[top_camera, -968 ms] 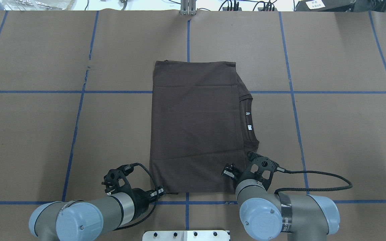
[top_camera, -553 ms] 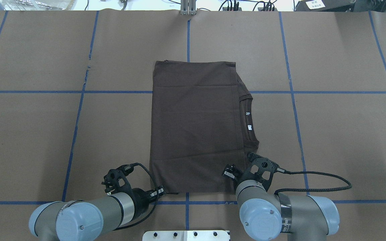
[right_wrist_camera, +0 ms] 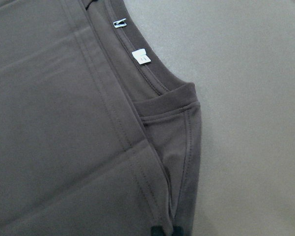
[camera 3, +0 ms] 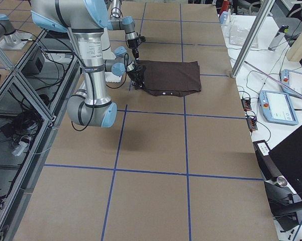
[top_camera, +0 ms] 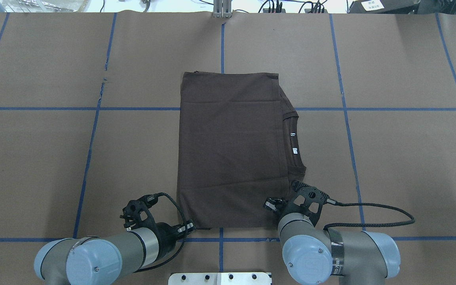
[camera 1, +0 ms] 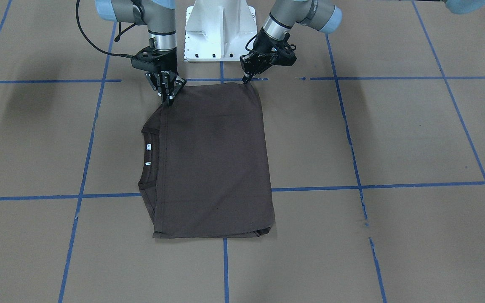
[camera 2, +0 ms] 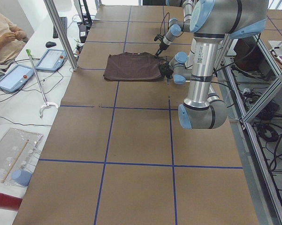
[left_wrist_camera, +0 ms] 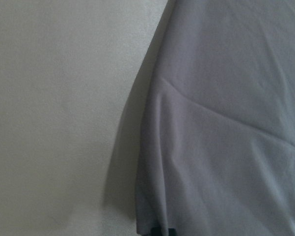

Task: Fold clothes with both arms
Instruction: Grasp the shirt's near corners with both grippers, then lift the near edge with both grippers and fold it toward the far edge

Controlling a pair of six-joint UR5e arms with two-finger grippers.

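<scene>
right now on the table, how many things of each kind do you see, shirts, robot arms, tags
T-shirt: 1
robot arms: 2, the left arm and the right arm
white tags: 2
Total: 5

The left arm [top_camera: 125, 245] lies low with its wrist slanted inward, the right arm [top_camera: 354, 245] is bent with its wrist pointing nearly straight down, and the left gripper [camera 1: 249, 78] has its fingers pinched together and the right gripper is still closing its fingers on the T-shirt [camera 1: 213, 160] edge nearest the base.
</scene>
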